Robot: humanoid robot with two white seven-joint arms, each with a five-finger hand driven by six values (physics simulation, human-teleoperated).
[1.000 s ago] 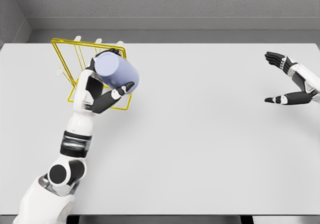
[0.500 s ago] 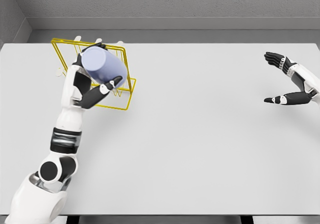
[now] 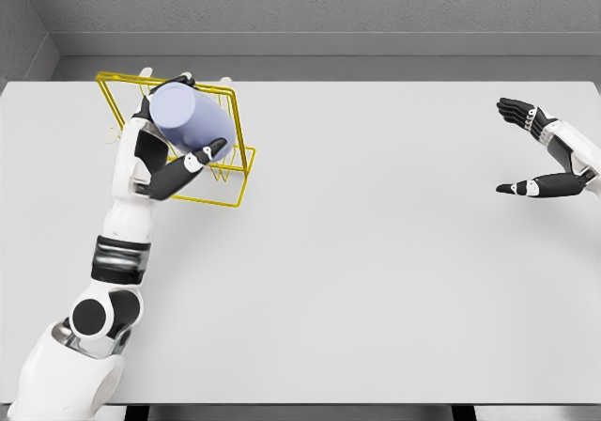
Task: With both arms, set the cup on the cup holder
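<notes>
— So, head view, left side first?
— Left robot hand [image 3: 174, 153] clamped around a pale lavender cup [image 3: 185, 118], dark fingers [image 3: 205, 154] wrapped under and across its lower side. Cup tilted, lying roughly on its side, closed end toward the camera. Held up over a yellow wire cup holder [image 3: 237, 132] at the far left of the table [image 3: 376, 252]. Overlapping the holder's upper wires in the picture; touching them or just above, impossible to say.

— And the holder itself?
— Thin yellow rods forming a slanted frame, with pale pegs [image 3: 146, 72] poking up along its far edge. Standing near the table's back left corner. White forearm running up from the lower left corner to the wrist just below the cup.

— Right side?
— Right robot hand [image 3: 531, 148] at the far right edge, well apart from cup and holder. Fingers spread wide, thumb and fingertips separated, holding nothing. Hovering over the plain white surface, palm turned inward toward the middle.

— Anything behind?
— Grey wall [image 3: 310, 3] beyond the table's far edge, darker strip of floor along its base.
</notes>
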